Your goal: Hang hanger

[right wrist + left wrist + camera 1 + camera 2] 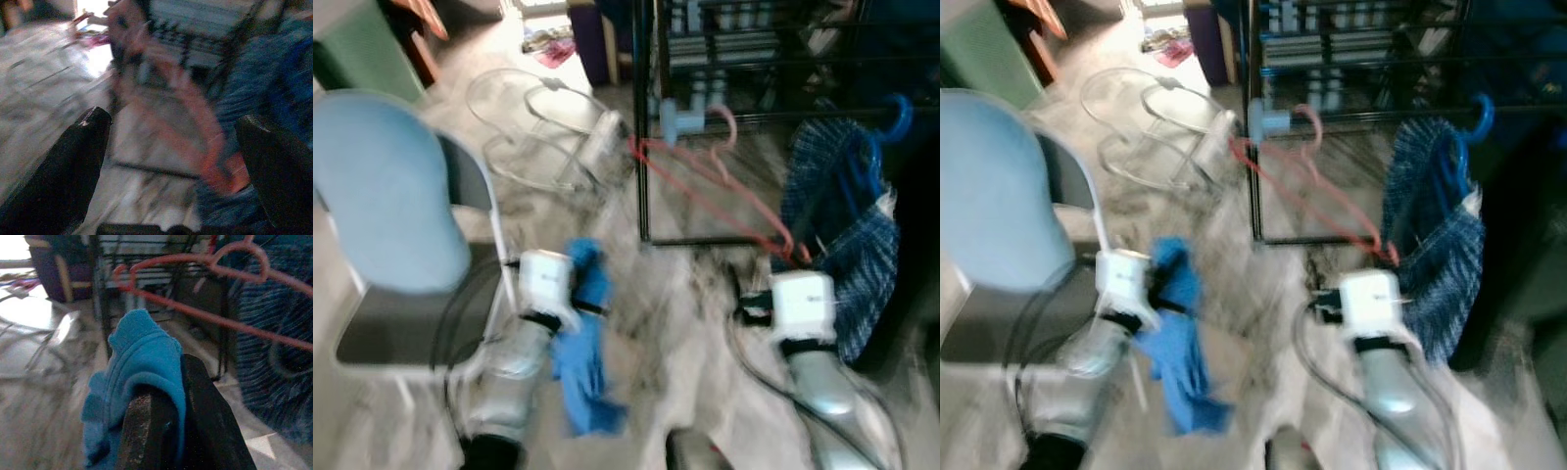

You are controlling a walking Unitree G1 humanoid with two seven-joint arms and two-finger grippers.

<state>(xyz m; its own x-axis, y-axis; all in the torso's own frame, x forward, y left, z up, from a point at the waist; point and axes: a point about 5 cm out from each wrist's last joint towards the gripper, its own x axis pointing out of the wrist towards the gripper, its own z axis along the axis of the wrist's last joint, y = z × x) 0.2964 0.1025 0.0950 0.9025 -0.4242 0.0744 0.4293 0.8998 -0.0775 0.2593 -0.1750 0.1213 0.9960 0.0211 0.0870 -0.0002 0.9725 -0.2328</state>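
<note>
Up close, left tool (168, 421) pinching blue cloth (142, 362)

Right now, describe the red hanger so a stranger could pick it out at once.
Look at the black metal rack ahead on the floor. At its lower front, beside the blue plaid garment on a blue hanger, the red hanger lies slanted. It is the bare thick red plastic one, with no cloth on it.
</note>
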